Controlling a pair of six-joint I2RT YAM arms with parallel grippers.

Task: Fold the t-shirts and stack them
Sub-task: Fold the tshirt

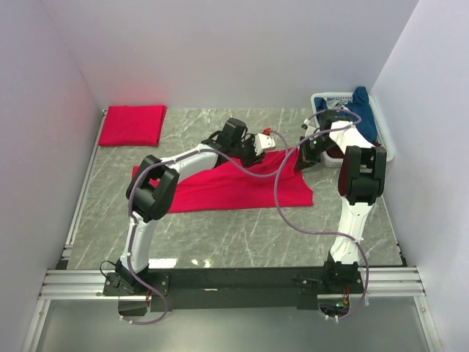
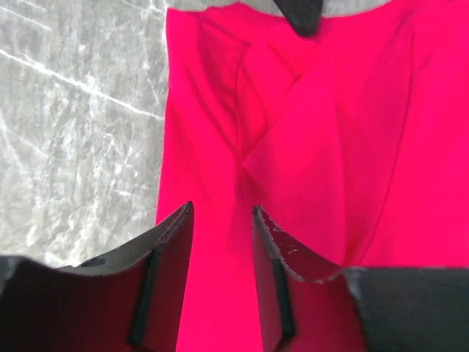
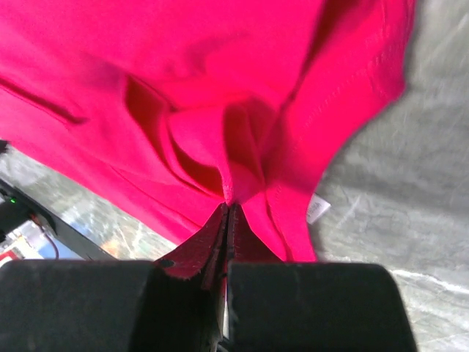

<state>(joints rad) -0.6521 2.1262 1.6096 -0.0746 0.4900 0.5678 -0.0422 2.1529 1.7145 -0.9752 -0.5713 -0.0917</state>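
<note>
A bright red t-shirt (image 1: 234, 185) lies partly folded across the middle of the marble table (image 1: 220, 242). My left gripper (image 1: 268, 141) hovers over the shirt's far edge. In the left wrist view its jaws (image 2: 222, 213) stand open, with red cloth (image 2: 315, 147) below and nothing pinched between them. My right gripper (image 1: 304, 158) is at the shirt's far right corner. It is shut (image 3: 228, 207) on a bunched fold of the red cloth (image 3: 198, 88), which is lifted off the table. A folded red t-shirt (image 1: 133, 125) lies at the back left.
A white basket (image 1: 383, 139) at the back right holds a navy blue shirt (image 1: 360, 110) and some darker red cloth (image 1: 333, 154). White walls close in the table on three sides. A white label (image 3: 319, 210) shows at the held shirt's hem.
</note>
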